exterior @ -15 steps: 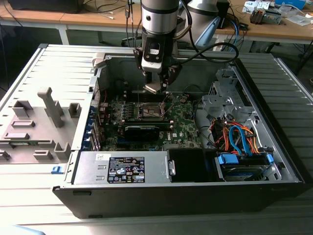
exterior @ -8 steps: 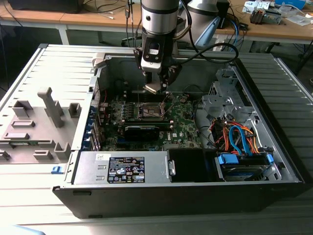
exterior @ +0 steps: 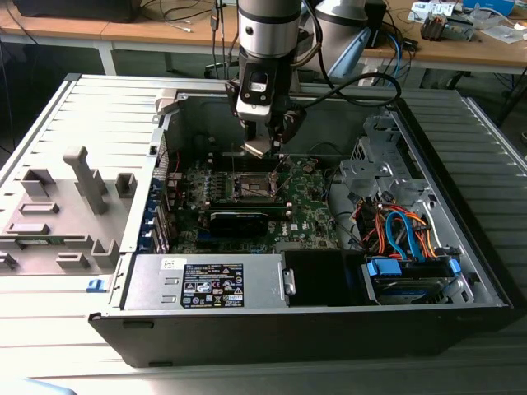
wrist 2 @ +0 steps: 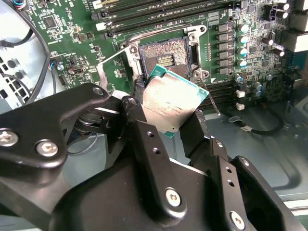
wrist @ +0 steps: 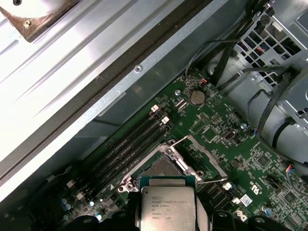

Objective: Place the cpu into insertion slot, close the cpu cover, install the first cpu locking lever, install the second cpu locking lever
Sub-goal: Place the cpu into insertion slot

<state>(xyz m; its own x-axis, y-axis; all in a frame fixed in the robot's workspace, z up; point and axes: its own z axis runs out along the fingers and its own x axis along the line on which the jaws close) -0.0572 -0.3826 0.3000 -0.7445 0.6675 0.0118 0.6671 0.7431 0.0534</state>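
Gripper (wrist 2: 169,111) clamps the cpu (wrist 2: 173,102) in the second wrist view; the first wrist view shows its printed top.

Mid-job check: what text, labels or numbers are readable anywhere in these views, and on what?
Nothing can be quoted; all print is too small to read.
cpu, held in the gripper: several printed lines on its metal top, unreadable.
black label on the power supply: print and symbols, unreadable.
white sticker on the motherboard: unreadable.
White component markings across the motherboard: unreadable.
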